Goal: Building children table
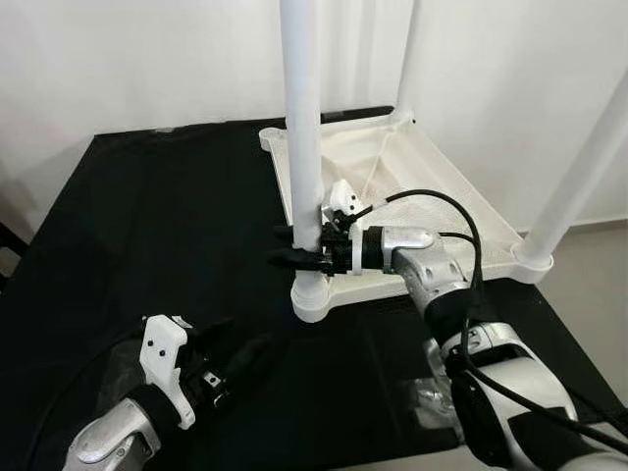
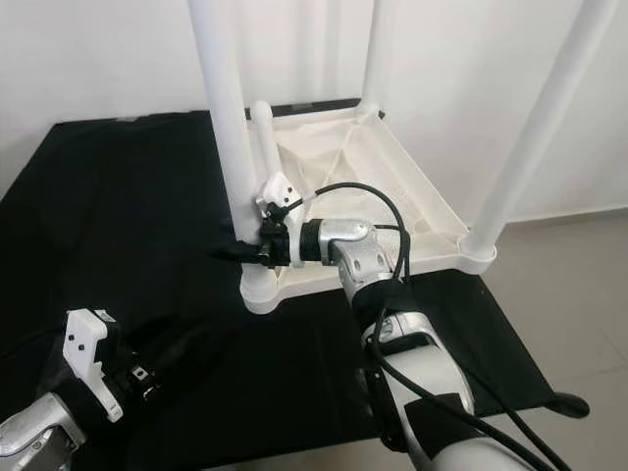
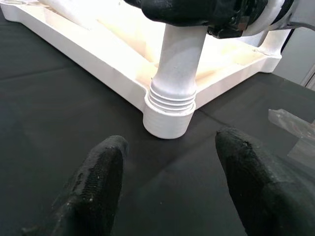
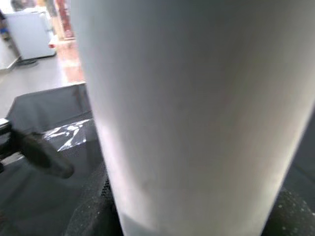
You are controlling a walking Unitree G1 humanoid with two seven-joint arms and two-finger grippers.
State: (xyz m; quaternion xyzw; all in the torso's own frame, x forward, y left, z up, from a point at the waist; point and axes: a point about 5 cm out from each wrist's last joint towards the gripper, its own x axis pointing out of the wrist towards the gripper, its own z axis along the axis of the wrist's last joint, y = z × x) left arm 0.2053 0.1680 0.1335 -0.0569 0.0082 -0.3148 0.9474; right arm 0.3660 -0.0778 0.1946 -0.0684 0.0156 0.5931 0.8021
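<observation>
— Tabletop (image 1: 461, 211), white, lies upside down on the black surface (image 1: 147, 226), legs pointing up at its corners.

— And the right pincer (image 1: 297, 247)?

— Clamped round the near leg (image 1: 302, 147), just above the socket (image 1: 314, 297) where it screws in.

— The left one?

— The left pincer (image 1: 245, 363) hangs low over the black cloth, fingers (image 3: 96, 184) spread apart, holding nothing, aimed at that same socket.

— Anything else?

— Crinkled clear plastic (image 1: 430, 397) beside the right arm.

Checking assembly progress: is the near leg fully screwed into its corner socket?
Not fully: threads on the leg still show above the socket.
</observation>
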